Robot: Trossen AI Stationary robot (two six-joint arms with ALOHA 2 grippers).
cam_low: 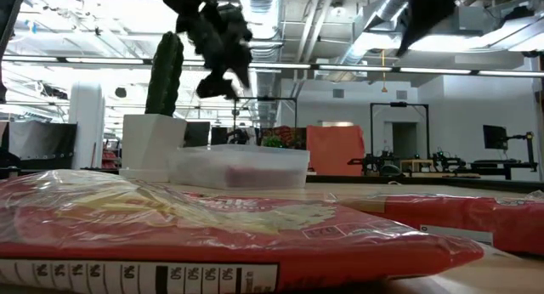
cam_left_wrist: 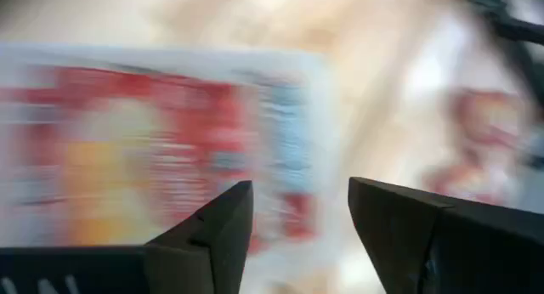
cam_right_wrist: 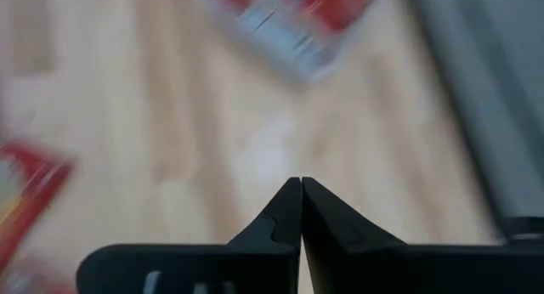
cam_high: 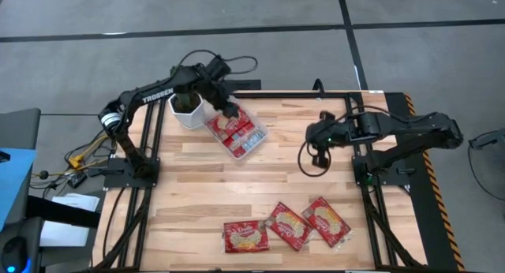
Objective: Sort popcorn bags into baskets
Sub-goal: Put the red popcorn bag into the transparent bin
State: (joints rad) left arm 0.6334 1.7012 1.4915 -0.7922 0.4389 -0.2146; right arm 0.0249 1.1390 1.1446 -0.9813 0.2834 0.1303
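A clear plastic tray sits on the far left part of the table and holds several small red popcorn bags. My left gripper hovers open just above the tray's far end; in the left wrist view its fingers frame the blurred packets, and in the low view it hangs clear above the tray. Three larger red bags lie flat near the table's near edge. My right gripper is shut and held above bare wood right of the tray.
A white hexagonal pot with a cactus stands right beside the tray's left far side, under my left arm. In the low view one large bag fills the foreground. Bare wood lies between the tray and the near bags.
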